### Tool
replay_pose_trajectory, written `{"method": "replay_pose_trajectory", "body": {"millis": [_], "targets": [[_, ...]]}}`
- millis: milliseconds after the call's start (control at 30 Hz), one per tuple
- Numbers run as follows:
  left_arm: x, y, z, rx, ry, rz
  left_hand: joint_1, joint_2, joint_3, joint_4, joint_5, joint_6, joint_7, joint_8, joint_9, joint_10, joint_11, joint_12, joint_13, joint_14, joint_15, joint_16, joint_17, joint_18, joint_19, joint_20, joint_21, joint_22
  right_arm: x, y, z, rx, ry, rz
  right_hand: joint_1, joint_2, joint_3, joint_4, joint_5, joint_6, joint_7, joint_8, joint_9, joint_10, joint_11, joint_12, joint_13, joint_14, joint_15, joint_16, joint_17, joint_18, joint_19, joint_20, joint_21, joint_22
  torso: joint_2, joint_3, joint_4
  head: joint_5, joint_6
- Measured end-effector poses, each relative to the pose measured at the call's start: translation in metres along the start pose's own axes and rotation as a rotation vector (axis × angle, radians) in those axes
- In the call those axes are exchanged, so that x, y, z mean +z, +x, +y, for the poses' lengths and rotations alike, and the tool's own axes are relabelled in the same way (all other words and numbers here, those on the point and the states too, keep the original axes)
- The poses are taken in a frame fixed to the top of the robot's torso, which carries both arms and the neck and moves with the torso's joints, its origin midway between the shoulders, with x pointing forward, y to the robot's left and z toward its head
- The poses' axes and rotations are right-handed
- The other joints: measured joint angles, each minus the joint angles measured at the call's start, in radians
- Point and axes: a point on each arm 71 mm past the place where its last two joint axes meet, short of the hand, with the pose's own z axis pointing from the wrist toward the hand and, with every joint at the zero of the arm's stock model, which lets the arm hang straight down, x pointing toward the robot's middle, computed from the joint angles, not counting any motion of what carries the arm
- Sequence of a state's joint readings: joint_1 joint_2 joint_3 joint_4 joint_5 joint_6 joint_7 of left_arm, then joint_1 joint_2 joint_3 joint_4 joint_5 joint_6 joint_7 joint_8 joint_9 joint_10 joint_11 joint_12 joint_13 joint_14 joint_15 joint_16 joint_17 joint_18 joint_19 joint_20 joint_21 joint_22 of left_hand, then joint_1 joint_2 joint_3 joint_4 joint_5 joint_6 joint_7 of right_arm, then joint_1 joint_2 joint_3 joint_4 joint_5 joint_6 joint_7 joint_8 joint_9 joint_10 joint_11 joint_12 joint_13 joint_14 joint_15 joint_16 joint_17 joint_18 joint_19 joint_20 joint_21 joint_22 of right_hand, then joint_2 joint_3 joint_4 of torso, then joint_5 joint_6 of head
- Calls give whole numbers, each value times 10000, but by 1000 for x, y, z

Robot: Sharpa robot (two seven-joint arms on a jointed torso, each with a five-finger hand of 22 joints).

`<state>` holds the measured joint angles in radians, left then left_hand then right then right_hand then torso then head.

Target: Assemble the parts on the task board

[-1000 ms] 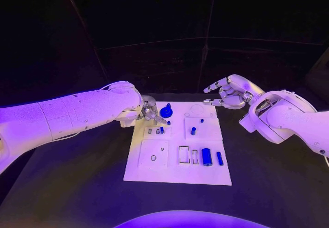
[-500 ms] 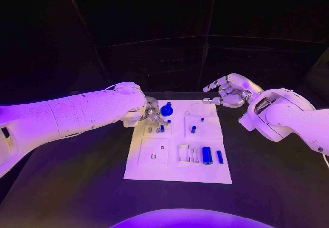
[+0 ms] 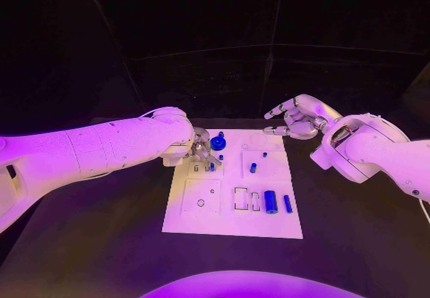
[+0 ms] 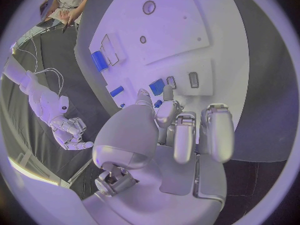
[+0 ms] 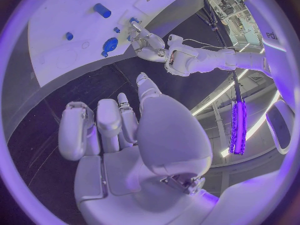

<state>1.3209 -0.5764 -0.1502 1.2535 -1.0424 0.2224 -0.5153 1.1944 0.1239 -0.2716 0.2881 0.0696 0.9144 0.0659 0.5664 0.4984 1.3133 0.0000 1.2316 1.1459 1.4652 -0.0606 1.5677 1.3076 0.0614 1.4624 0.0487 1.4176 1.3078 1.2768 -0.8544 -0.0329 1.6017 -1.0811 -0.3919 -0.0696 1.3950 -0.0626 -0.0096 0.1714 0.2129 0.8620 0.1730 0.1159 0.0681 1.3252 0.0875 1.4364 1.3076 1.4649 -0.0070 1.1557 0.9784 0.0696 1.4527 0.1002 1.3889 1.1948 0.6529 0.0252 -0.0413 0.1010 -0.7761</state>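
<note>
- Two hands: the left hand hovers low over the white board, fingers curled, just above small blue parts; any grip is unclear.
- Right hand spread, holding nothing, beyond the board's far corner.

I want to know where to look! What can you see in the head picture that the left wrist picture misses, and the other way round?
The head view alone lays out the whole task board with both arms, and the round blue part near the board's far edge beside the left hand. The left wrist view alone shows that hand's fingers from behind, hanging close over a small blue part and the grey slots next to it. Both show the board, the big blue cylinder and the right hand, open and off the board.
</note>
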Motion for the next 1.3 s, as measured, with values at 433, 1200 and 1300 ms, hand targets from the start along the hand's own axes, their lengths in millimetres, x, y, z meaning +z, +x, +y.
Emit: {"method": "replay_pose_trajectory", "body": {"millis": [433, 1200, 1300], "targets": [[2, 0, -2, -5, -5, 49, 424, 129, 70, -126, 0, -142, 0, 170, 277, -1, 0, 0, -16, 0, 0, 0, -1, 0, -1, 0, 46, -1, 2, 2, 0, -3, 52, 101, 0, 0, 0, 0, 0, 0, 0, 16, -1, 0, 0, 0, 0, 0, 0, 0, 1, 0, 0, 0, 0, 1, 1, -1, 2, 10, -92], [2, 1, -3, 31, 18, 183, 1673, 198, 1054, -884, 0, -322, -35, 273, 609, -40, -35, -1, 16, 35, -34, 0, -1, 1, 33, -36, -34, -1, 3, 4, 0, -10, 126, 262, 0, 0, 0, 0, -1, 0, 0, 41, -1, 1, 0, 1, 0, 0, 0, 0, 1, 0, 0, 0, 1, 2, 0, -2, 2, -9, -148], [2, 1, -3, 30, 25, 196, 1831, 187, 1240, -981, 0, -322, -35, 272, 620, -41, -34, -1, 8, -2, -71, 0, -1, 1, 33, -35, -35, -2, 4, 4, 1, -9, 125, 272, 0, 0, 0, 0, -1, 0, 0, 41, -1, 1, 0, 1, 0, 0, 0, 0, 1, 0, 0, 0, 1, 2, 0, -2, 4, -10, -155]]}}
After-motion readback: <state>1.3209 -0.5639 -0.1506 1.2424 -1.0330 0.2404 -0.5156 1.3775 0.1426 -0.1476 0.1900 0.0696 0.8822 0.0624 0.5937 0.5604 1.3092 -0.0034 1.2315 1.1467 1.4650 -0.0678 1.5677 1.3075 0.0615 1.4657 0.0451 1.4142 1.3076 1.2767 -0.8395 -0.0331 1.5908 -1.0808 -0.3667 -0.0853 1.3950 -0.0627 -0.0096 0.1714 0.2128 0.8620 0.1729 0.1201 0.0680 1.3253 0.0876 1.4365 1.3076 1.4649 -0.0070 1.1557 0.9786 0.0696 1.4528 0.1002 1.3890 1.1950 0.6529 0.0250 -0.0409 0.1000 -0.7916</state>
